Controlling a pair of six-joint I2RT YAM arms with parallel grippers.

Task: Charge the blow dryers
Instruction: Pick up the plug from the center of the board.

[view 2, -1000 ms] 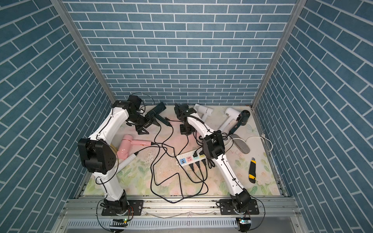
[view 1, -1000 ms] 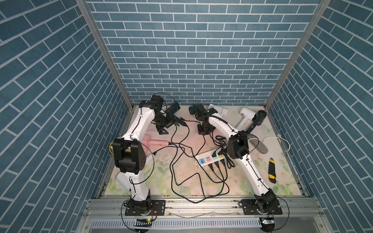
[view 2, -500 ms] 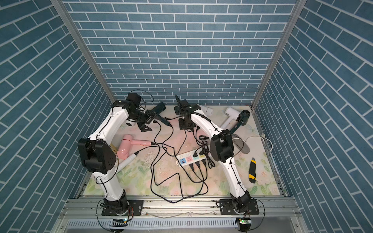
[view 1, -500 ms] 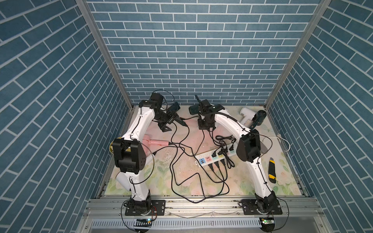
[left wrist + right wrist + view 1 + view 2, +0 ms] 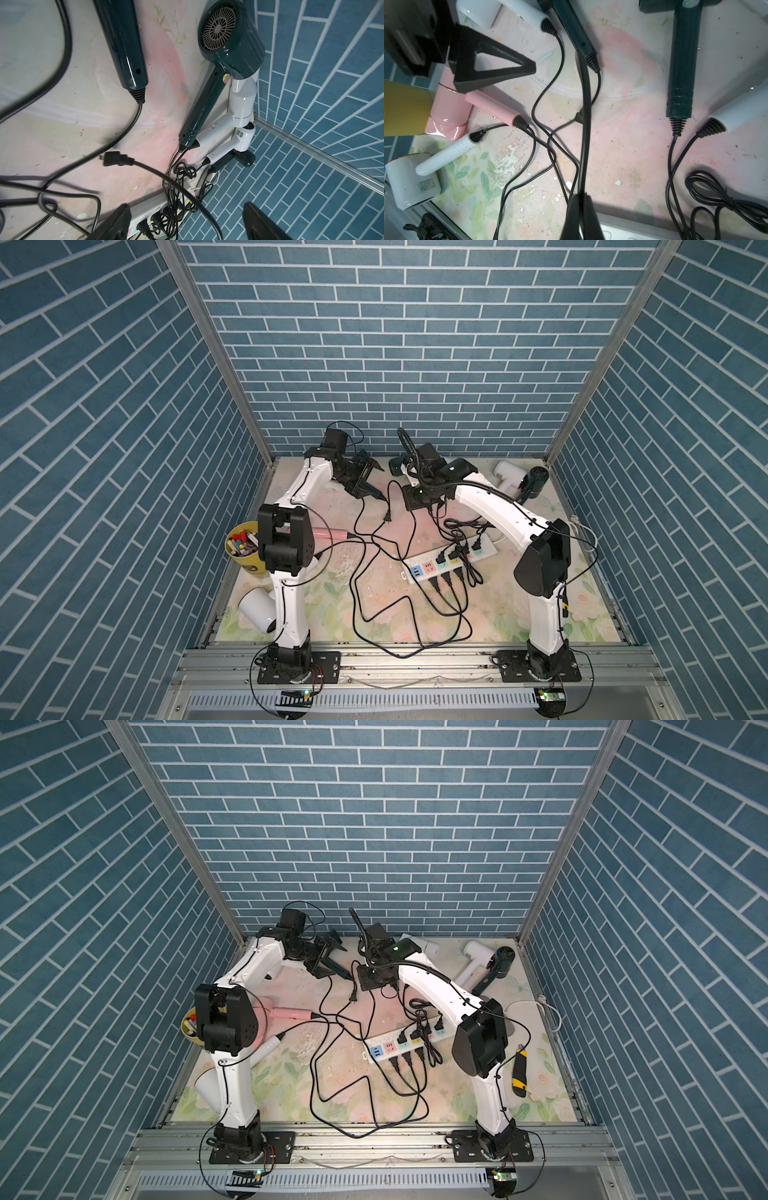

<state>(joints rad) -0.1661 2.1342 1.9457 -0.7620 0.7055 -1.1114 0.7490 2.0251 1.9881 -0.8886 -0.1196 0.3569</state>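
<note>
Our left pincer [image 5: 371,483] hangs wide open at the far side of the desk [image 5: 478,626], gripping nothing. We see the right pincer [image 5: 580,198] clamped shut on a black cord [image 5: 584,104]. Dark green blow dryer [image 5: 536,485] and white blow dryer [image 5: 509,471] lie far right, pink blow dryer [image 5: 328,534] left, power strip [image 5: 489,548] mid-desk.

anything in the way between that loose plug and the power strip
Yes, loosely. The loose plug is short of the power strip, and several black cords lie crossed on the mat between them. The strip's pink socket looks free, though plugs already seated crowd the sockets beside it.
</note>
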